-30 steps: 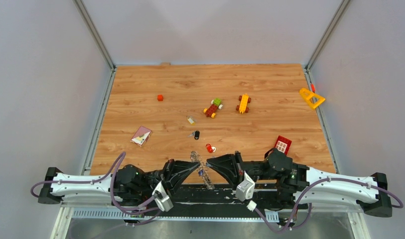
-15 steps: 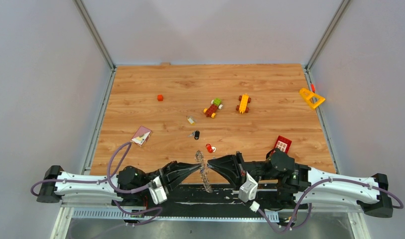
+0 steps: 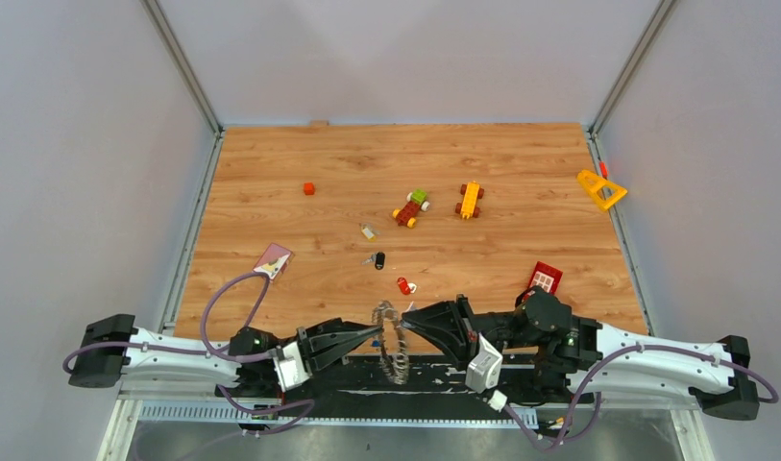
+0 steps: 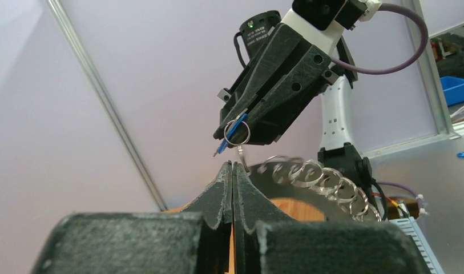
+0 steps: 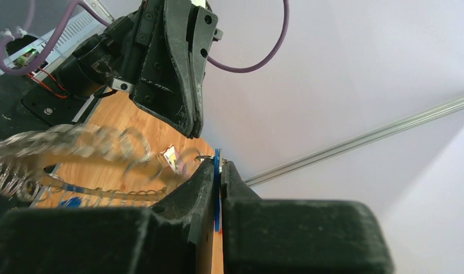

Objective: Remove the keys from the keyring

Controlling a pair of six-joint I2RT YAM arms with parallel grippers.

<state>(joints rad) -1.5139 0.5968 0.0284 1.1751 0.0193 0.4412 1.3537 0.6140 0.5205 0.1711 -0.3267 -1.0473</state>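
Left gripper (image 4: 233, 166) is seen fully clenched, fingertips pressed together, apparently pinching the rim of the large silver-grey coiled metal keyring (image 4: 318, 176). The exact pinch point is hidden in the left wrist view. Right gripper (image 5: 218, 166) is clamped on the small blue-headed key (image 4: 234, 130), which is held flat between the pads by its plastic head with the blade poking out. Both tips are held close together in the air above the near edge of the light wooden table (image 3: 463, 144).

Keyring is carried between the two tips, off the table, roughly on edge in the top view. It is blurred in the right wrist view, so some swing is judged. Handling: light, bare metal, slippery, coil rim springy rather than rigid. It is best taken on the rim right beside the key's link, so less is left to dangle and twist.

Blue-headed key: tiny, very light, rigid. The plastic head is judged the only decent hold, since the blade is thin and slick. A black-headed key (image 3: 379, 259) and a red-headed key (image 3: 403, 285) are found loose on the table, well apart from the keyring, so part of the task is judged done.

The blue-headed key is threaded on a thin silver wire split ring (image 4: 249, 135), judged stiff, springy and likely to snap back. A short link is seen running from it down toward the left fingertips.
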